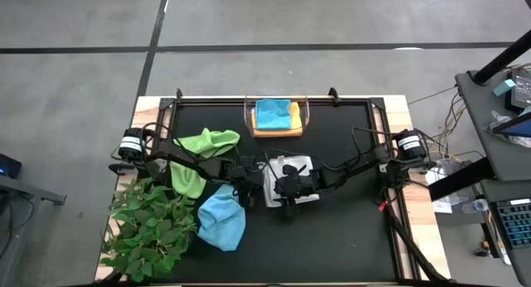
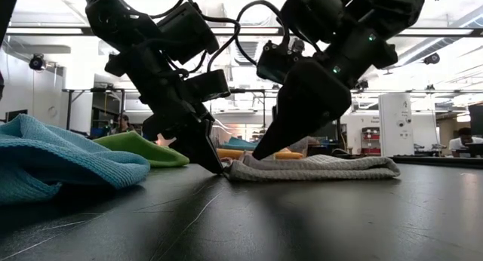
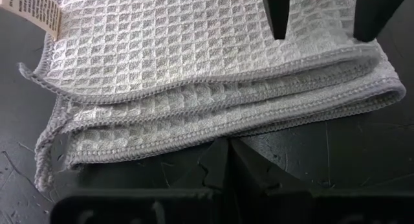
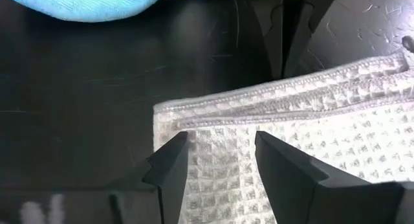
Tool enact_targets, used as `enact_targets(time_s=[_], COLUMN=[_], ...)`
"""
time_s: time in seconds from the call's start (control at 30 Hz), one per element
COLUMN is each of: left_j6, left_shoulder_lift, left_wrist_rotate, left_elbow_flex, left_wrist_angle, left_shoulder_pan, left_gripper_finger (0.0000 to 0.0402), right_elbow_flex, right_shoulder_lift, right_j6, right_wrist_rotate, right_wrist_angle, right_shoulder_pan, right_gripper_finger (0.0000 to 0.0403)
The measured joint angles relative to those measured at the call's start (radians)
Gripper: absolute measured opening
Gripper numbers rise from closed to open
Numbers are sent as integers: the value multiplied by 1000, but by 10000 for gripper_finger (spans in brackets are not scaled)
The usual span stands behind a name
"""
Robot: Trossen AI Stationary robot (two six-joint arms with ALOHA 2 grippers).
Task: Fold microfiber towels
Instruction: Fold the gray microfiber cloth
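Note:
The pale grey-white towel [image 1: 290, 181] lies folded in several layers on the black table's middle; it also shows in the low view [image 2: 317, 167]. My left gripper [image 3: 226, 149] is shut, its tips down at the table right beside the towel's left edge [image 2: 215, 167]. My right gripper [image 4: 217, 153] is open and stands on the towel's top near that same edge. The lime green towel [image 1: 203, 154] and the light blue towel [image 1: 222, 221] lie crumpled at the left. The teal towel [image 1: 272, 113] lies on the yellow-orange one [image 1: 292, 121] in the bin. My left gripper's shut fingertips [image 3: 217, 156] are down on the table at the stacked hemmed edges [image 3: 213, 123] of the towel, slanting down from the left. I cannot tell whether they touch the cloth. My right gripper's two open fingertips [image 4: 174, 149] rest on the towel's top layer [image 4: 220, 166] near its left corner, slanting down from the right. Nothing is between them. The towel lies flat on the table.
A leafy green plant [image 1: 149, 229] stands at the near left corner. A clear plastic bin [image 1: 278, 119] sits at the far edge. The black table [image 1: 348, 229] shows bare to the right of and in front of the folded towel.

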Motion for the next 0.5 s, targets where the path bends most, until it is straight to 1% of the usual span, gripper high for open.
enact_targets(time_s=[0.17, 0.27, 0.5], left_j6=[0, 0, 0], left_shoulder_lift=[0, 0, 0], left_wrist_rotate=[0, 0, 0], left_elbow_flex=[0, 0, 0], left_wrist_angle=[0, 0, 0], left_shoulder_pan=[0, 0, 0], left_gripper_finger=[1, 1, 1], right_elbow_flex=[4, 9, 11], right_shoulder_lift=[-5, -6, 8], right_j6=[1, 4, 2], right_wrist_rotate=[-4, -34, -26], right_wrist_angle=[11, 7, 7], right_shoulder_pan=[0, 6, 18], right_gripper_finger=[168, 173, 176])
